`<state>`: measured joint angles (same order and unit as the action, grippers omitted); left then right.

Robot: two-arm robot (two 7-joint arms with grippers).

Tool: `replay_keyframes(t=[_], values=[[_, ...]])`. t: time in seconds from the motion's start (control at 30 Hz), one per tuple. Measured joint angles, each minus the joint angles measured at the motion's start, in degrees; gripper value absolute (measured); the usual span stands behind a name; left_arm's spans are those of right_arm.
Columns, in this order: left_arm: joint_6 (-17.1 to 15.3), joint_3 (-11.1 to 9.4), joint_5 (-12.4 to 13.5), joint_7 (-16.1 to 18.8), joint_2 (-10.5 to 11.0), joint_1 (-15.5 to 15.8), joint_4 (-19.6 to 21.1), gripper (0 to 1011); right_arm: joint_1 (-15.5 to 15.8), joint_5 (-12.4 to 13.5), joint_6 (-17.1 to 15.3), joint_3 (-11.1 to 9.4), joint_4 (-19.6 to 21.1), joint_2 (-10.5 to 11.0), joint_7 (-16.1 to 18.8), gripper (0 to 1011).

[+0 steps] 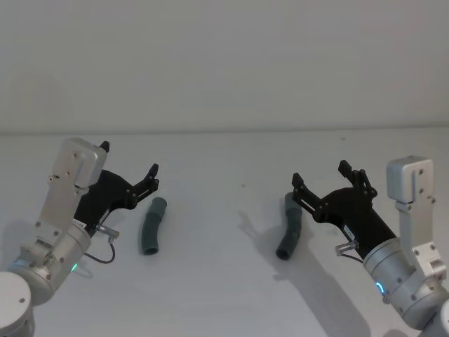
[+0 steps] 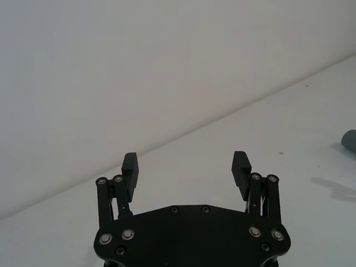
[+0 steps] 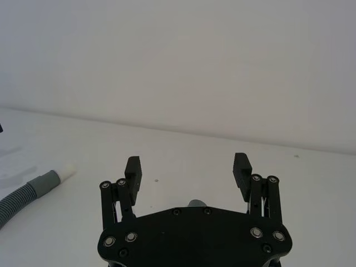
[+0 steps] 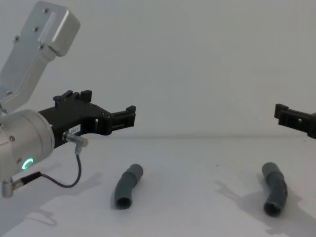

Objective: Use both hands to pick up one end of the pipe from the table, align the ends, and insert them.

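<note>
The white table (image 1: 224, 302) fills the lower half of the head view, with a pale wall (image 1: 224, 63) behind it. The left arm (image 1: 68, 184) comes in from the lower left corner, and a green ring (image 4: 27, 163) glows on its wrist. The right arm (image 1: 410, 191) comes in from the lower right.

The left claw (image 1: 130, 159) hangs above the table at centre left, its two fingers spread wide with nothing between them. The right claw (image 1: 320, 173) hangs at centre right, spread just as wide and holding nothing.

Both pipe pieces lie flat on the table, well apart. The left pipe piece (image 1: 151, 226) lies just right of the left claw, lower in the frame, and nothing touches it. The right pipe piece (image 1: 290, 228) has its upper end just beneath one finger of the right claw in the head view. The chest view shows that claw raised clear of it.

In the right wrist view a ribbed grey piece (image 3: 25, 196) lies on the table. I cannot tell which of the two pieces it is.
</note>
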<state>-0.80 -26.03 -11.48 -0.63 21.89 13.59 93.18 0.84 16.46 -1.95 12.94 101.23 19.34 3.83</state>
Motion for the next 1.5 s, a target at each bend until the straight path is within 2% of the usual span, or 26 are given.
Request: replay_keyframes(t=[0.33,0.63,0.7,0.87,0.97,1.23,1.4,1.5], values=[[-0.5,0.2,0.0,0.2,-0.1,0.0,0.4,1001,0.0,0.0,0.0,0.0,0.0,0.0,0.0,1002],[-4.7,1.6,-1.3,0.5,-0.4,0.0,2.4,1001,0.0,0.0,0.0,0.0,0.0,0.0,0.0,1002],[-6.7,2.2,-2.5,0.1,-0.6,0.2,2.8,1001,0.0,0.0,0.0,0.0,0.0,0.0,0.0,1002],[-9.1,3.0,-4.2,-0.8,-0.9,0.4,3.1,1001,0.0,0.0,0.0,0.0,0.0,0.0,0.0,1002],[-12.0,3.6,-6.3,-2.4,-1.1,1.0,3.0,1001,0.0,0.0,0.0,0.0,0.0,0.0,0.0,1001],[-16.7,4.0,-9.6,-7.2,-1.0,3.3,0.9,1001,0.0,0.0,0.0,0.0,0.0,0.0,0.0,1002],[-19.3,3.4,-10.7,-10.3,-0.7,5.7,-1.4,1001,0.0,0.0,0.0,0.0,0.0,0.0,0.0,1002],[-21.5,2.5,-11.0,-12.6,-0.6,8.2,-3.9,1001,0.0,0.0,0.0,0.0,0.0,0.0,0.0,1002]])
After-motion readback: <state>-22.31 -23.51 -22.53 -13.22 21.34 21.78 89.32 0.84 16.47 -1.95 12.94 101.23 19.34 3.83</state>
